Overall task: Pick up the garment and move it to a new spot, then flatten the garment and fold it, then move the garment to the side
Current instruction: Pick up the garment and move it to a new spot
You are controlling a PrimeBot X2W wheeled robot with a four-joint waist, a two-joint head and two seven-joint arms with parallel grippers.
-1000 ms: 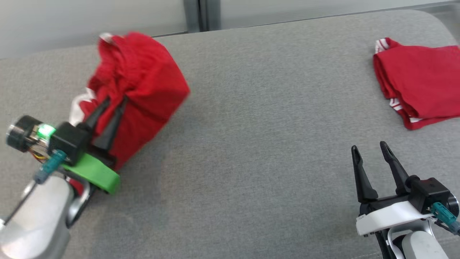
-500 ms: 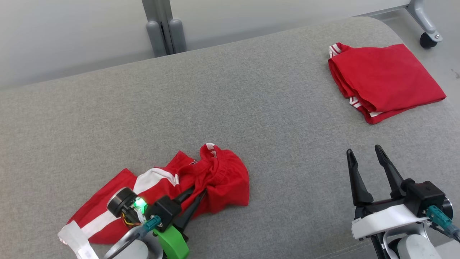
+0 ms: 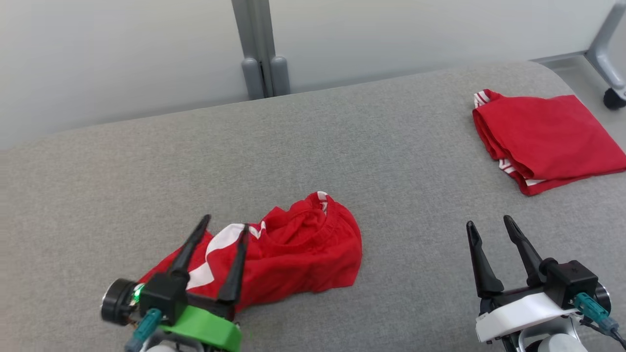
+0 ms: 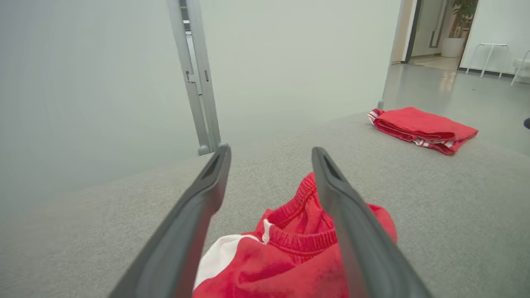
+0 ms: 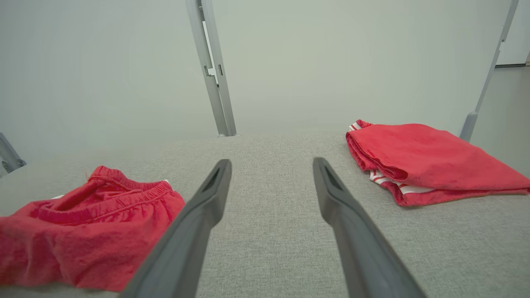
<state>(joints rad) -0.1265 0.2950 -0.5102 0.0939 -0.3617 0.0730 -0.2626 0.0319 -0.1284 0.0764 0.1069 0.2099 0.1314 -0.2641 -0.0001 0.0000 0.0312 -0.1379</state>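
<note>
**Op:** Logging nearest first. The left gripper (image 3: 226,221) sits at the lower left of the head view. Its fingers are spread wide and nothing is clamped between them. The tips overlap the near left end of the crumpled garment (image 3: 303,249), which is red with a white stripe (image 3: 220,244).

**Obs:** Are they touching the cloth?

**Op:** I cannot tell from the head view. The left wrist view adds that the cloth lies low between the two fingers, with its elastic waistband (image 4: 306,240) bunched and facing up. Those fingers hide part of the heap.

**Obs:** And the right side?

**Op:** The right gripper (image 3: 489,221) is at the lower right, fingers parted and holding nothing. It is over the bare grey table (image 3: 342,146), well apart from the heap. Its wrist view shows the heap side-on at the left edge, standing in a low mound. The head view flattens that out.

**Obs:** What is further out?

**Op:** A folded garment (image 3: 547,137), also red, lies near the far right corner. The right wrist view shows its stacked layers and the red-and-white striped trim along the near edge. From the head view I mostly get the flat top. Bare cover lies between it and the right gripper.

**Obs:** And past the table?

**Op:** A grey post (image 3: 259,49) stands against a pale wall panel (image 3: 122,58). A caster (image 3: 614,98) is on the floor at the far right.
</note>
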